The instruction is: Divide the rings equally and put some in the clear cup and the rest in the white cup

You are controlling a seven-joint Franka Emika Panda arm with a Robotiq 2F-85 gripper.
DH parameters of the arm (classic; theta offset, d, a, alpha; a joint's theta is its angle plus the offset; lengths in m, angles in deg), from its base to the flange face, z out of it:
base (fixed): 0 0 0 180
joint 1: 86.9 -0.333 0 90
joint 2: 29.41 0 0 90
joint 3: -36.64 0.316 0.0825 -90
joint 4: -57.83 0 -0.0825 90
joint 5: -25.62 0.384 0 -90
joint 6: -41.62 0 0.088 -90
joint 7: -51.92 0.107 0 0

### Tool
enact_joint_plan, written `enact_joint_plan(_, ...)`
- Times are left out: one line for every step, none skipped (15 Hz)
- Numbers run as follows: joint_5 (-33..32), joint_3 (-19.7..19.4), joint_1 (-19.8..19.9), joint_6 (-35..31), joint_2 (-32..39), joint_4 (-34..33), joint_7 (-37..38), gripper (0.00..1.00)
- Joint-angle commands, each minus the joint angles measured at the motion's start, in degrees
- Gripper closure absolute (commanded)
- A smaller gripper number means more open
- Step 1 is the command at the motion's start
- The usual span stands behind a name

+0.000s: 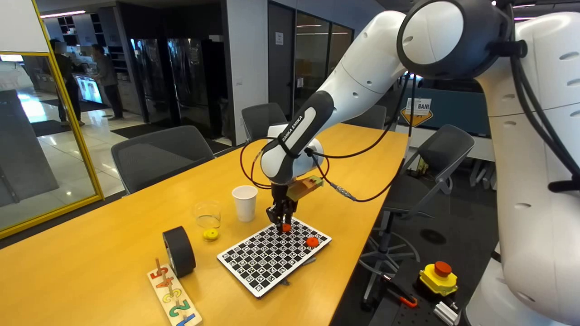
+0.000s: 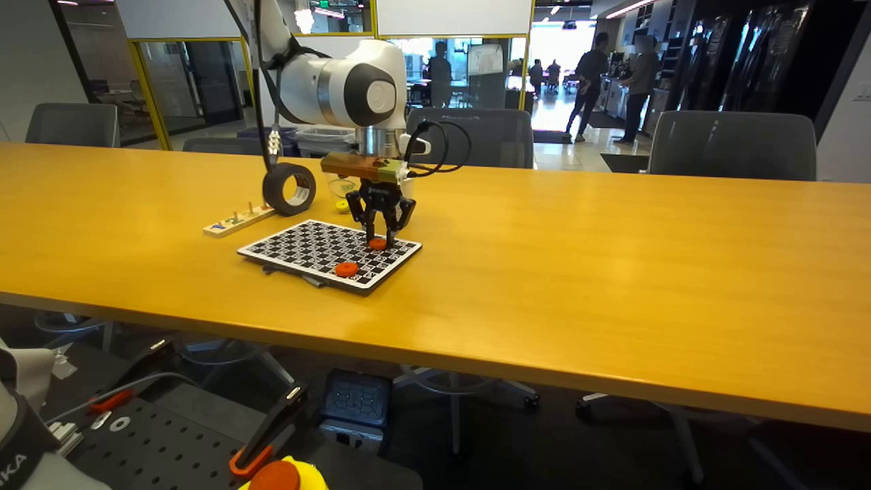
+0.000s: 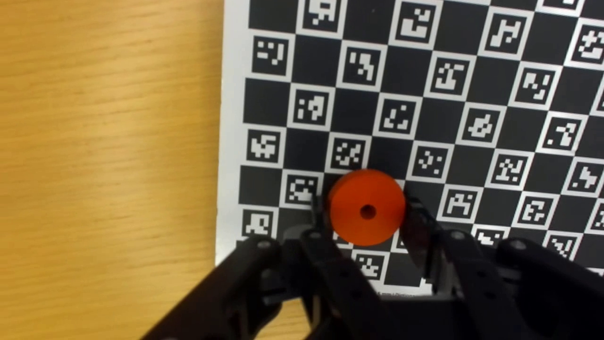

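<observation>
My gripper [image 3: 363, 212] points down over the patterned board, its two fingers closed against opposite sides of a red-orange ring [image 3: 367, 208]. The ring is at or just above the board; I cannot tell if it is lifted. Gripper [image 2: 380, 241] and ring [image 1: 286, 227] show in both exterior views. Another red-orange ring [image 1: 312, 242] lies on the board near its edge. The white cup [image 1: 245, 203] stands upright beyond the board, mostly hidden behind the gripper in an exterior view. The clear cup [image 1: 208, 216] stands beside it. A yellow ring [image 1: 210, 234] shows at its base; inside or in front, I cannot tell.
The checkered board [image 1: 253, 278] lies on the wooden table [image 2: 578, 272]. A thick black roll [image 1: 179, 251] stands on edge near a wooden peg strip with numbers [image 1: 174, 296]. Grey chairs [image 1: 158, 151] stand around the table.
</observation>
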Motion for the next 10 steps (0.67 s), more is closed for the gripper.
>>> enact_joint_plan(1.18, 0.16, 0.04, -0.88, -1.25, 0.51, -0.98, 0.78)
enact_joint_plan(0.73, -0.05, -0.2, -0.99, -1.87, 0.63, -0.63, 0.78)
enact_joint_plan(0.54, -0.11, -0.31, -1.05, -2.49, 0.62, -0.51, 0.78)
enact_joint_plan(0.64, 0.04, -0.21, -0.87, -3.08, 0.46, -0.95, 0.78)
enact_joint_plan(0.64, 0.01, -0.29, -0.8, -3.94, 0.17, -0.75, 0.78)
enact_joint_plan(0.72, 0.05, -0.33, -0.65, -4.62, -0.14, -0.79, 0.78)
enact_joint_plan(0.92, 0.19, -0.33, -0.17, -5.3, -0.84, -1.03, 0.78)
enact_joint_plan(1.04, 0.26, -0.37, 0.1, -5.87, -1.53, -1.15, 0.78)
enact_joint_plan(1.47, 0.5, -0.28, 0.59, -6.17, -2.56, -1.57, 0.78)
enact_joint_plan(1.63, 0.63, -0.3, 0.82, -6.47, -3.35, -1.84, 0.79)
